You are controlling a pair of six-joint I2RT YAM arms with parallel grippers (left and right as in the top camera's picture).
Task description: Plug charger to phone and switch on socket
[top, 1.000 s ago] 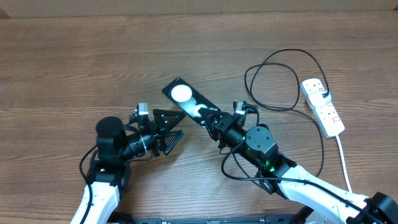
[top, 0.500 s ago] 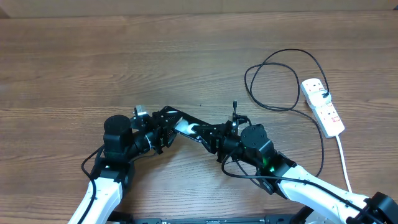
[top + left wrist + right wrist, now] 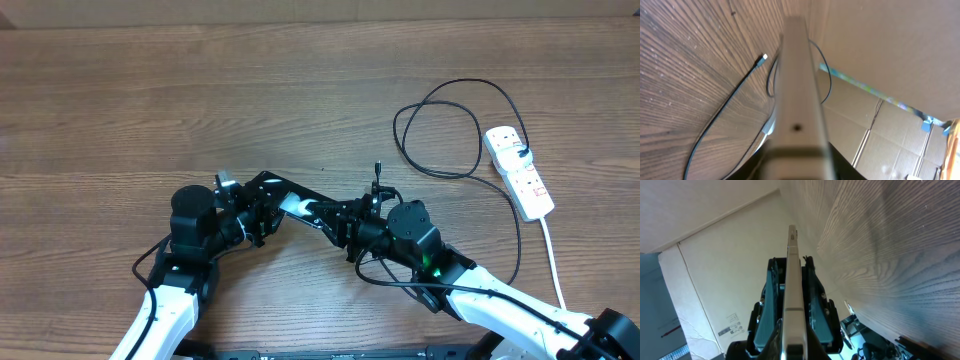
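Note:
The phone (image 3: 300,207) is held with its face tilted up between both arms, well above the table. My left gripper (image 3: 262,212) is closing on its left end, my right gripper (image 3: 345,222) is shut on its right end. In the left wrist view the phone's pale edge (image 3: 797,95) runs up the middle between my dark fingers (image 3: 797,167). The right wrist view shows the same edge (image 3: 791,275) clamped in the right gripper (image 3: 792,347). The charger (image 3: 455,130) lies looped on the table; its plug (image 3: 763,57) rests free on the wood. The socket (image 3: 519,170) lies at the right.
The socket's white cord (image 3: 552,260) trails toward the front edge. The black cable also curls under my right arm (image 3: 470,285). Cardboard boxes (image 3: 890,130) stand beyond the table.
The left gripper has begun to close on the phone's left end. The phone has gone from being held in the right gripper alone to being between both grippers.

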